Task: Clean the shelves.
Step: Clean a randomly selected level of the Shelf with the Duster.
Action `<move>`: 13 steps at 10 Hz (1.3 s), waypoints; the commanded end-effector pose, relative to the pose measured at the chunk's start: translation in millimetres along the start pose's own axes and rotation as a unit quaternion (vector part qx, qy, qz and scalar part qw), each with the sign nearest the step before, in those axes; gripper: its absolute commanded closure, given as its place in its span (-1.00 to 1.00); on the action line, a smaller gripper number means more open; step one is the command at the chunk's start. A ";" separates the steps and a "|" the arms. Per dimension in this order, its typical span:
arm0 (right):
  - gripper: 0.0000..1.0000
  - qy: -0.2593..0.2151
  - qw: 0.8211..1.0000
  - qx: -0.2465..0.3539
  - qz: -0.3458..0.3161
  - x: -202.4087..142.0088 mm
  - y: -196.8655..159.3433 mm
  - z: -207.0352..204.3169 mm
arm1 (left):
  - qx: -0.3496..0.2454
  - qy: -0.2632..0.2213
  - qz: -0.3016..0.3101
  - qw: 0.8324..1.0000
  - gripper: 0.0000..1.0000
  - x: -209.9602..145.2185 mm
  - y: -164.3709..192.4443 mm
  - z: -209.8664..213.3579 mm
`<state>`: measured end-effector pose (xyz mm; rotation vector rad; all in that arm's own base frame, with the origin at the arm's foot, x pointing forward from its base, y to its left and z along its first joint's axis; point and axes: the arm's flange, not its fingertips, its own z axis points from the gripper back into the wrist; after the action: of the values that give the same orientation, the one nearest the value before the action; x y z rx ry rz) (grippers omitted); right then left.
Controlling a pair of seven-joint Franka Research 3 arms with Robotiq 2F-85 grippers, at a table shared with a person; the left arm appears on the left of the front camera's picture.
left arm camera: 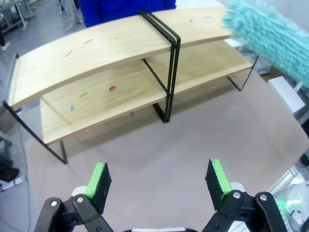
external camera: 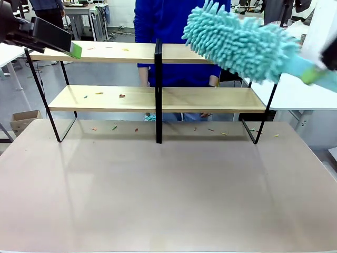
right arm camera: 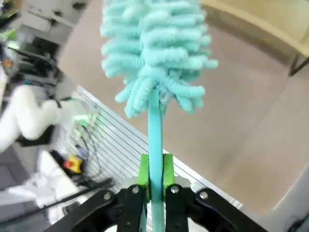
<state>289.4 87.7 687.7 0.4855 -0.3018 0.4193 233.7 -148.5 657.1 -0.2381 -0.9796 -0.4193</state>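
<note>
From the front, the shelves (external camera: pixel 210 99) stand across the tabletop's (external camera: pixel 168 195) far side, its near half bare, with the duster (external camera: pixel 237 42) high over the upper board's right half. The left wrist view has the left hand (left arm camera: pixel 159 181) wide open above bare tabletop, short of the shelves. The right wrist view shows the right hand (right arm camera: pixel 155 169) clamped on the duster's handle.

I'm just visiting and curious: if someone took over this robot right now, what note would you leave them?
Left end effector: open, empty, raised at the left, facing the shelves.
Right end effector: shut on the teal duster, its head near the top board's right end.
Coloured bits lie on both boards, more on the table.
Done: duster in hand.
Left: sweep both boards.
</note>
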 end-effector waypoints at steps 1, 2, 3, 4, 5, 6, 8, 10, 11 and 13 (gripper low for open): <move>0.75 0.012 0.995 -0.033 -0.093 76.9 9.9 14.8 | 0.002 -0.001 0.000 1.000 -1.00 -1.5 0.2 1.1; 0.75 0.000 0.993 -0.080 -0.091 93.1 6.4 14.1 | 0.002 -0.001 0.000 1.000 -1.00 -1.5 0.2 1.1; 0.75 0.007 0.999 -0.014 -0.044 45.2 4.9 -5.6 | 0.002 -0.001 0.000 1.000 -1.00 -1.5 0.2 1.1; 0.75 0.004 0.997 -0.038 -0.072 79.7 4.3 -5.4 | 0.002 -0.001 0.000 1.000 -1.00 -1.5 0.2 1.1; 0.75 0.007 0.992 -0.074 -0.100 84.0 6.1 -12.1 | 0.002 -0.001 0.000 1.000 -1.00 -1.5 0.2 1.1; 0.75 0.003 0.993 -0.070 -0.099 96.4 14.8 -17.3 | 0.002 -0.001 0.000 1.000 -1.00 -1.5 0.2 1.1; 0.75 0.019 0.989 -0.080 -0.119 128.8 28.4 -40.1 | 0.002 -0.001 0.000 1.000 -1.00 -1.5 0.2 1.1; 0.75 0.028 0.984 -0.098 -0.143 142.6 28.0 -66.3 | 0.002 -0.001 0.000 1.000 -1.00 -1.5 0.2 1.1; 0.75 0.023 0.981 -0.109 -0.159 144.1 22.9 -70.6 | 0.002 -0.001 0.000 1.000 -1.00 -1.5 0.2 1.1; 0.75 -0.002 0.967 -0.142 -0.211 138.9 12.0 -63.8 | 0.002 -0.001 0.000 1.000 -1.00 -1.5 0.2 1.1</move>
<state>421.6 177.6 680.9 0.2914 -0.2197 0.0472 233.5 -148.4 657.3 -0.2382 -0.9803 -0.4193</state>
